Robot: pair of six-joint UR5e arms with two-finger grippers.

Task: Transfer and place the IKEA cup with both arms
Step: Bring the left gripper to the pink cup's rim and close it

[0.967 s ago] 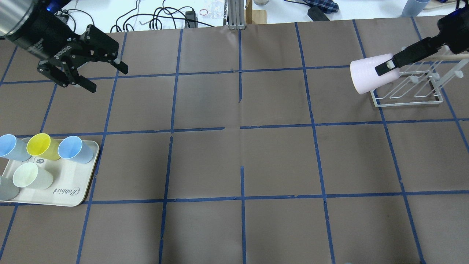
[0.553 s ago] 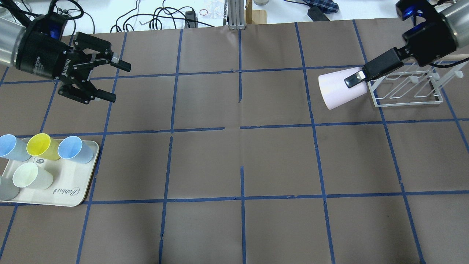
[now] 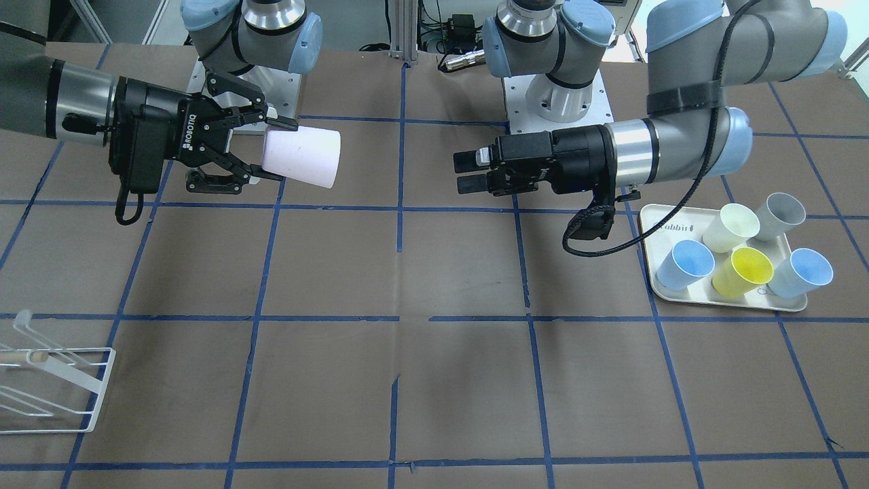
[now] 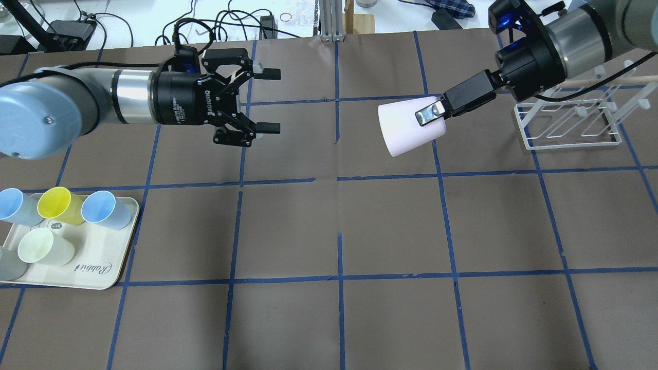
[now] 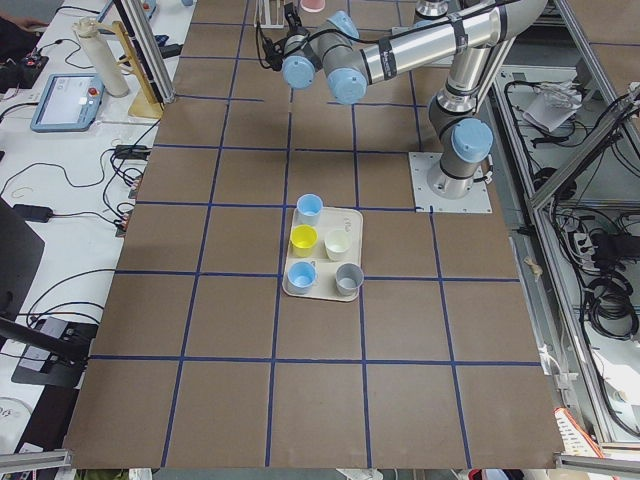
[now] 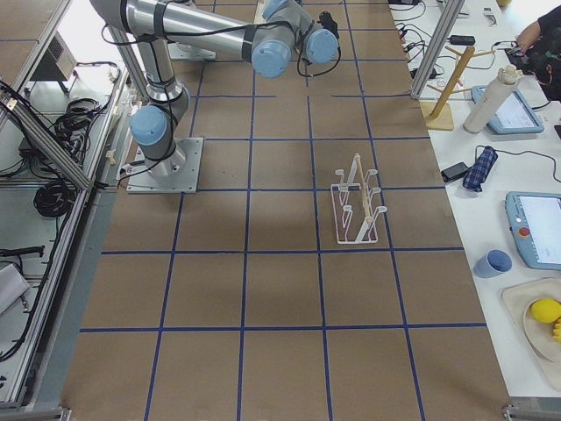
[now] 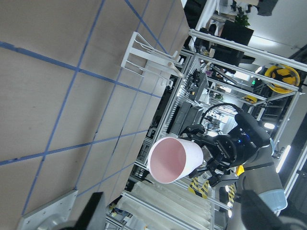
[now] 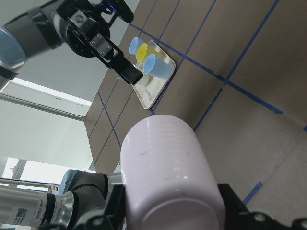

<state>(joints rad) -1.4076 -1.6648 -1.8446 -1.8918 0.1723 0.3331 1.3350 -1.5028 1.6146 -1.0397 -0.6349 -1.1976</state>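
The pale pink IKEA cup [image 4: 406,128] lies on its side in the air, held at its base end by my right gripper [image 4: 432,110], which is shut on it. Its open mouth faces my left gripper [image 4: 273,100], which is open and empty, level with the cup and about one grid square from it. In the front-facing view the cup [image 3: 302,156] sits in the right gripper [image 3: 278,151] and the left gripper [image 3: 466,172] points at it. The left wrist view looks into the cup's mouth [image 7: 168,160]. The right wrist view shows the cup's base [image 8: 168,177].
A cream tray [image 4: 103,275] at the front left holds two light blue cups, a yellow, a cream-green and a grey one; it also shows in the front-facing view [image 3: 662,221]. A white wire rack [image 4: 565,126] stands at the far right, behind the right gripper.
My right gripper has carried the pink cup left, away from the rack, toward the table's middle. My left arm has swung right and turned its open gripper toward the cup.
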